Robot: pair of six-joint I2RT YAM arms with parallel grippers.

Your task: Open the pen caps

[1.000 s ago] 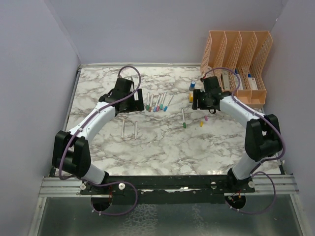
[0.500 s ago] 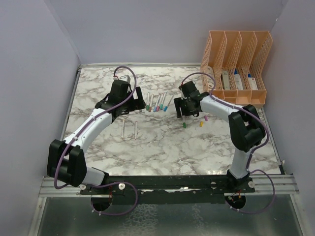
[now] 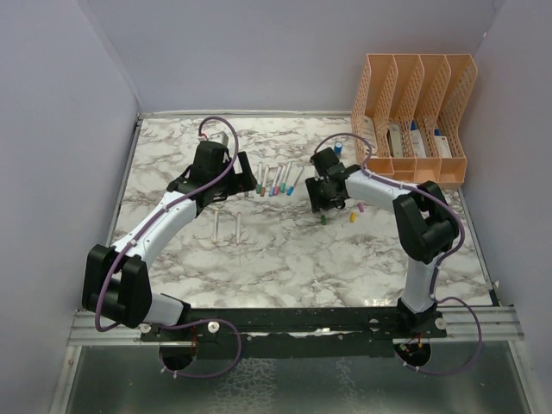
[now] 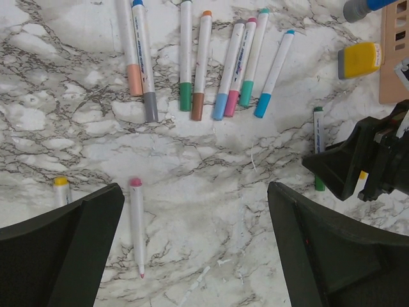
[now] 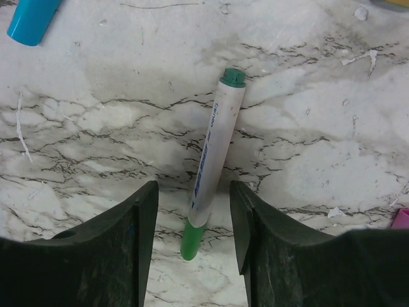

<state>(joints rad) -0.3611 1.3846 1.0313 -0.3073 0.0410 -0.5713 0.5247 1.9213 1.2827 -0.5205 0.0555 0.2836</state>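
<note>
Tabletop in grey-veined white marble [image 3: 285, 267] lies bare from your arm bases up to the first pens. Pale walls close its left, right and far edges. Two thin white uncapped pens [image 3: 226, 226] lie side by side nearest you, left of centre. Just beyond them your left gripper [image 4: 193, 192] hovers with its jaws spread wide, holding nothing. To the right, your right gripper [image 5: 192, 188] sits low over the marble. Its fingers stand apart on either side of a white pen [image 5: 212, 153] lying flat, and neither finger visibly presses the barrel. That pen's green cap [image 5: 190, 240] is on and points toward you. A loose yellow cap [image 3: 353, 216] and a loose pink cap [image 3: 361, 207] lie just right of that gripper. Farther back, a row of capped pens [image 4: 204, 64] lies between the two grippers. Their caps also face you, in peach, grey, green, brown, blue, pink and teal. A peach slotted plastic file holder [image 3: 414, 103] fills the far right corner.
</note>
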